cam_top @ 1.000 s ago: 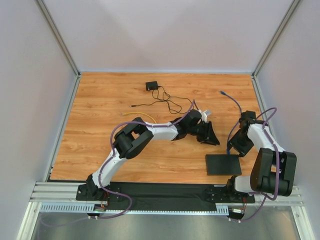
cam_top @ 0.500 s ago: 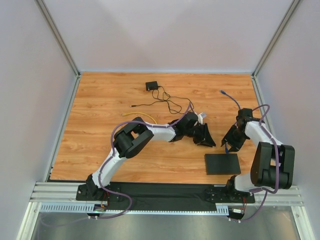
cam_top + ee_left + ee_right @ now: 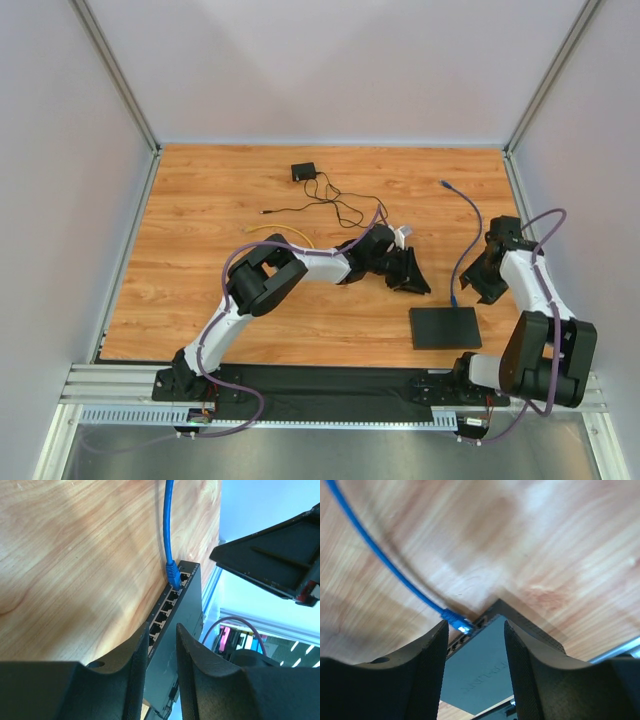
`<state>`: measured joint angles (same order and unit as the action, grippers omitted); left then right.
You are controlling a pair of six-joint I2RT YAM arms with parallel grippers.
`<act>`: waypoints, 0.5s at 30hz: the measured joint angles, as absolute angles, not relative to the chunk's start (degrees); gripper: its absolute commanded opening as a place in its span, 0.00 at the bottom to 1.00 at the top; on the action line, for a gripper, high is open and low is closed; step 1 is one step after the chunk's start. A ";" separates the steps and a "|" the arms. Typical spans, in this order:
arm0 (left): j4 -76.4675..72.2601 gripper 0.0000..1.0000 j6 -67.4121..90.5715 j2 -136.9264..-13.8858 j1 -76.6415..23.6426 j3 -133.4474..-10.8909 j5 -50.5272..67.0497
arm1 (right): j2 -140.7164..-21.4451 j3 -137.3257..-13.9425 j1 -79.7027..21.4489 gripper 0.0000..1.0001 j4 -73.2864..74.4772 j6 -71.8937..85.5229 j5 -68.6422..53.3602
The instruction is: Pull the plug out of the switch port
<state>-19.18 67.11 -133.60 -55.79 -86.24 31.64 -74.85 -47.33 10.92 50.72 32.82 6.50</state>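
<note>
- The wooden surface has a warm orange grain and carries everything here.
- The left claw hangs over the middle of the surface. Its fingers stand a narrow gap apart and hold nothing.
- The right claw is near the right edge. Its fingers are spread wider, also holding nothing, and the plug shows in the gap below them.
- The switch box is a thin, flat, matte black slab. It lies on the near right of the surface, close to the right arm's base and apart from both claws.
- The blue cable curves from the far right down to the box's far edge.
- A small black adapter lies at the far side, well apart, with its thin black cord looped loosely beside it.
- The row of ports runs along the box's thin far face as a line of small square sockets.
- The blue plug has its tip at one of these sockets. I cannot tell whether it is fully seated.
</note>
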 measured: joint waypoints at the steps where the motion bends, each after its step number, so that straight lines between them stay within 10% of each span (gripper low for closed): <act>1: -19.18 0.35 67.18 -133.60 -55.79 -86.24 31.79 | -73.54 -46.33 12.19 0.51 50.61 33.98 7.16; 15: -18.85 0.38 66.67 -132.94 -55.79 -86.17 33.19 | -76.53 -40.42 17.12 0.50 45.25 37.08 6.59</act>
